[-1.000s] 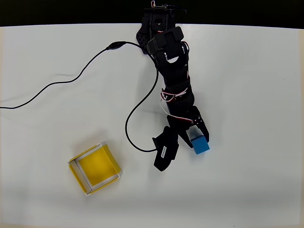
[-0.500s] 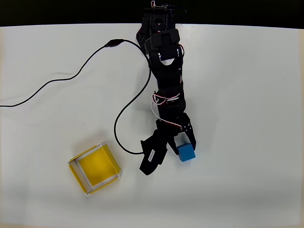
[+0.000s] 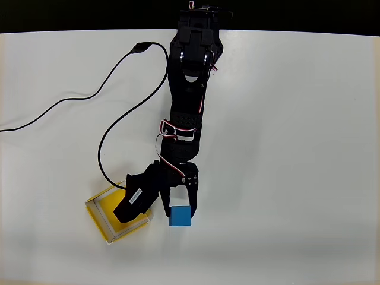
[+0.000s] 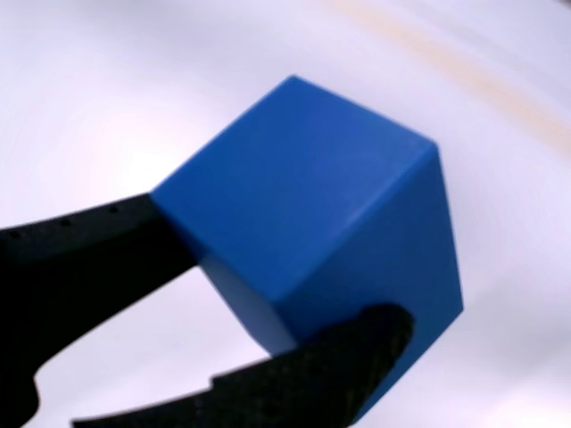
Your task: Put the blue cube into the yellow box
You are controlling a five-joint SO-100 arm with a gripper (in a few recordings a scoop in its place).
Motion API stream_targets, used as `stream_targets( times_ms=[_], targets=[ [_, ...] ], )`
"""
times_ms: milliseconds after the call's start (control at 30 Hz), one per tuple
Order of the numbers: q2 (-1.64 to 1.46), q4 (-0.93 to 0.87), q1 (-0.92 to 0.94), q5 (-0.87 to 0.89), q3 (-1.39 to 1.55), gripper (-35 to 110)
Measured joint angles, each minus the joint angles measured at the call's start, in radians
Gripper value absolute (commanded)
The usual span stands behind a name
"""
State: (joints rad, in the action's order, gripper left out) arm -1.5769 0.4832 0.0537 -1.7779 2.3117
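The blue cube (image 3: 180, 216) is held in my gripper (image 3: 178, 209), which is shut on it just to the right of the yellow box (image 3: 104, 215). The box sits at the lower left of the overhead view, open-topped with pale rims; part of its right side is covered by my wrist. In the wrist view the blue cube (image 4: 321, 223) looms large, pinched between two black fingers (image 4: 98, 241) over the blurred white table. A faint yellow streak crosses the top right of that view.
A black cable (image 3: 107, 89) snakes from the arm's base across the left half of the white table (image 3: 309, 148) and loops down near the box. The arm stretches from the top edge toward the lower centre.
The arm has swung to the left and extended toward the bottom of the overhead view, carrying the blue cube from right of centre to just beside the yellow box.
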Motion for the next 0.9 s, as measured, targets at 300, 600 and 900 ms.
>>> stream_targets(
  times_ms=[300,600,900],
  targets=[
    [-0.025,-0.037,0.232,-0.008,-0.106,9],
    [0.058,-0.087,0.411,0.029,-0.268,9],
    [0.206,-0.089,0.426,0.055,-0.360,9]
  ],
)
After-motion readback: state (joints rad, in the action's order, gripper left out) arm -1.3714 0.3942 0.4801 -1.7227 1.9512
